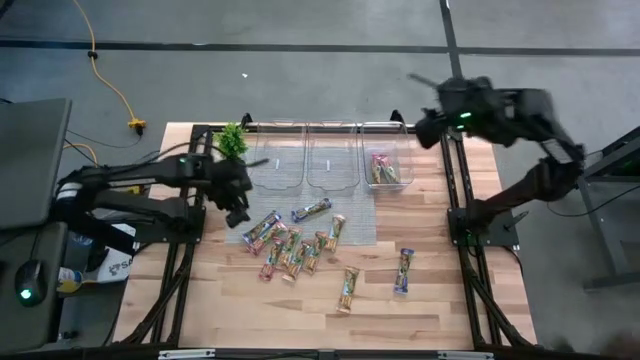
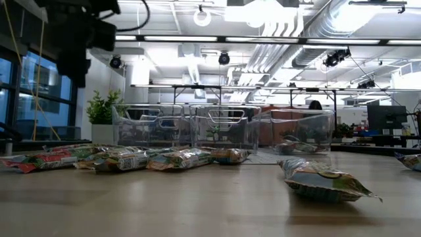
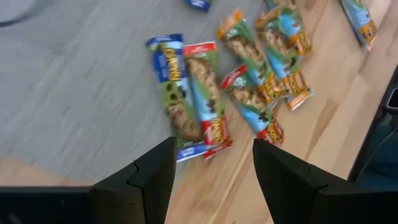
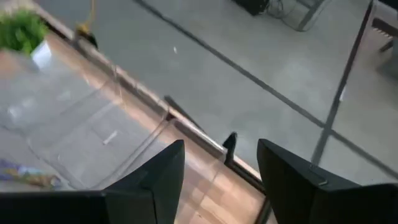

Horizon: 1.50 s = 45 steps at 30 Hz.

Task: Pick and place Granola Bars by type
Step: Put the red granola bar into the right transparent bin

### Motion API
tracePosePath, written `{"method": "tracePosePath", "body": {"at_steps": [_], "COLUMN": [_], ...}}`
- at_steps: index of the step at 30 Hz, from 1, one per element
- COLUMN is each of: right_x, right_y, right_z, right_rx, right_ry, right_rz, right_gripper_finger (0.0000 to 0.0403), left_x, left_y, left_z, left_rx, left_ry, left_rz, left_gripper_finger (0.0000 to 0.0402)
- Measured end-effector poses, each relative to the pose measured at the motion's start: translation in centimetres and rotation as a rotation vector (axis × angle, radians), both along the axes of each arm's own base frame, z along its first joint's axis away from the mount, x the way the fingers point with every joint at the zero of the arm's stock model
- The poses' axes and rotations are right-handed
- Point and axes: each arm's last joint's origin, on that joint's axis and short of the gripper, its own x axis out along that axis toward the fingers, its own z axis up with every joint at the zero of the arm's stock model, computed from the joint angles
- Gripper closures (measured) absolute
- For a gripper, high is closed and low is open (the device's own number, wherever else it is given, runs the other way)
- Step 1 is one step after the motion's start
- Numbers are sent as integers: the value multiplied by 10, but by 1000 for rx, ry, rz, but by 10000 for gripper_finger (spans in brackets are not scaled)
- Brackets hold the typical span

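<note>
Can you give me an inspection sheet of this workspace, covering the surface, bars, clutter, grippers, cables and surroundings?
Surface: wooden table with a grey mat under the bins.
Job's things: a cluster of granola bars near the mat's front edge, two lone bars to the right; some already in the right bin. The middle bin and left bin look empty.
Clutter: small green plant at the back left corner.
Grippers: left gripper open above the cluster; right gripper open, raised by the right bin at the table's back edge.
Cables: yellow cord on the floor behind the table.
Surroundings: grey floor; open room with ceiling ducts.
</note>
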Motion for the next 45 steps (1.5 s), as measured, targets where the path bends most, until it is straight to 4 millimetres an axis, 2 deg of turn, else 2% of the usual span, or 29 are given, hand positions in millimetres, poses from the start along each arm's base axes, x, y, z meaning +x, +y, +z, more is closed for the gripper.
{"method": "tracePosePath", "body": {"at_steps": [3,6,11,15,28,32,40,45], "right_x": [-19,-26,-24,-19,-17,-17,-17,-17], "right_y": [3,5,6,5,5,6,6,6], "right_z": [2,-1,-4,-3,-1,-1,-1,-1], "right_rx": [19,35,42,40,4,10,5,4], "right_ry": [-30,-30,-4,0,13,16,27,27], "right_rz": [15,37,75,126,174,190,203,203], "right_gripper_finger": [215,215,215,215,215,215,215,215], "left_x": [17,30,40,46,65,69,77,79], "left_y": [-7,-14,-24,-28,-30,-30,-36,-52], "left_z": [-5,-11,-23,-31,-61,-69,-70,-75], "left_rx": [6,27,76,131,106,91,-3,4], "left_ry": [-21,-18,64,103,237,274,224,236], "left_rz": [-11,-11,33,134,117,109,107,91], "left_gripper_finger": [197,197,197,197,195,166,65,47]}}
